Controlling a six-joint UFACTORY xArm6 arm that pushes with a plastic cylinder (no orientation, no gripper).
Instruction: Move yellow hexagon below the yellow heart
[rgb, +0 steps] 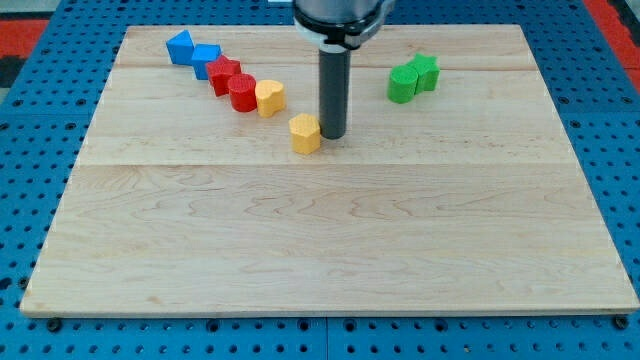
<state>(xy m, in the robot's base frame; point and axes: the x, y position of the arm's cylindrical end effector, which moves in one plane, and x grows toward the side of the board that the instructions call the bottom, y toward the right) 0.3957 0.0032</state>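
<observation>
My tip (333, 135) touching small yellow hexagon block (305, 132), view's right side; no fingers on rod. Yellow heart block (270, 97) up-left of hexagon. Mid-push; next, nudge hexagon leftward under heart.

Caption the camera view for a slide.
My tip touches the yellow hexagon on its right, which sits lower-right of the yellow heart.

Lit brightly and evenly from above, casting only short, soft shadows close under the blocks and rod. Showing no harsh glare across the pale wooden board (330, 250). Staying sharp from edge to edge, bending slightly at the corners.
</observation>
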